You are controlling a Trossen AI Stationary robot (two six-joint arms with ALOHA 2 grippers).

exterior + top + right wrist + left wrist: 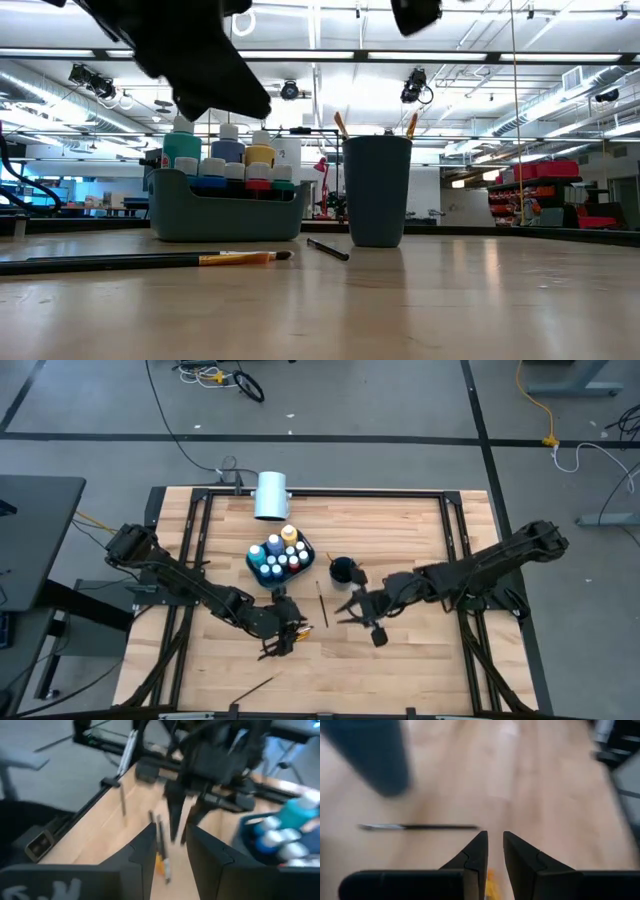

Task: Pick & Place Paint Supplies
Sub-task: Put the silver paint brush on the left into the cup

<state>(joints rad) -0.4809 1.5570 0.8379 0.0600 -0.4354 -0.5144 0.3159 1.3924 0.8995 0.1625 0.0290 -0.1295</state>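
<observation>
Several paint bottles (280, 553) stand in a dark tray (230, 218), and beside it a dark cup (377, 190) holds two brushes. A brush with an orange ferrule (232, 258) lies flat on the wood, and my left gripper (492, 837) hovers above it. The fingers are open by only a narrow gap, with the ferrule (491, 879) showing below them. A dark brush (322, 603) lies between the two grippers. My right gripper (350, 607) hangs near the cup, narrowly open, touching nothing. A third brush (256, 687) lies near the table's near edge.
A large white cylinder (270, 495) lies at the far edge behind the tray. Black frame rails (195, 530) run along the table's left, right and far sides. Bare wood stretches right of the cup and along the near edge.
</observation>
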